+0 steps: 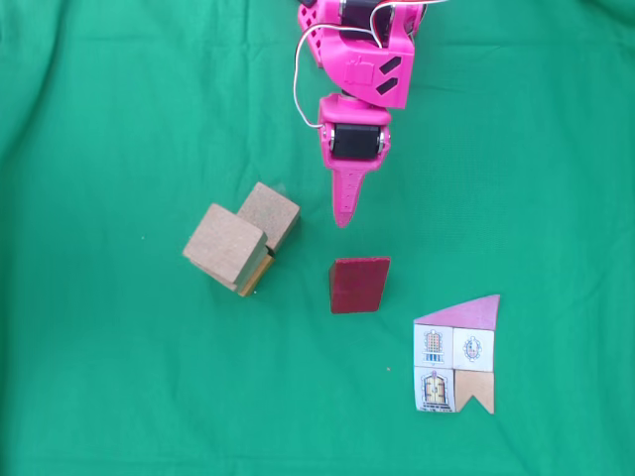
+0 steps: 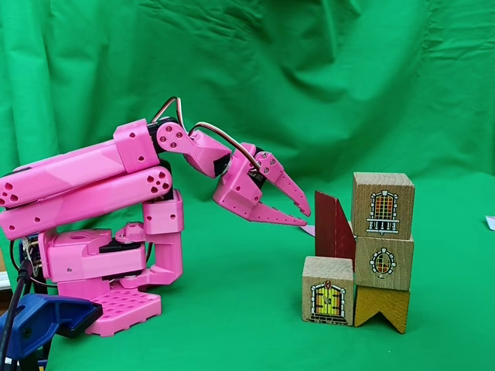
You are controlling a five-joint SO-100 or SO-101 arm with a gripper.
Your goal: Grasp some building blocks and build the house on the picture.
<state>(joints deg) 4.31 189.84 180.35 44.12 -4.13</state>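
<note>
The dark red block [image 1: 359, 285] is seen just beyond the pincer [image 1: 343, 220] tips in a fixed view, standing upright with its slanted top raised. The wooden cubes [image 1: 241, 242] are stacked beside the tips, the picture [image 1: 456, 354] farther off. The pincer [image 2: 300, 215] is held partly open, and nothing is gripped or touched.

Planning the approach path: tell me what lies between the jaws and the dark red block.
Nothing: only bare green cloth separates the gripper from the dark red block in a fixed view from above.
</note>
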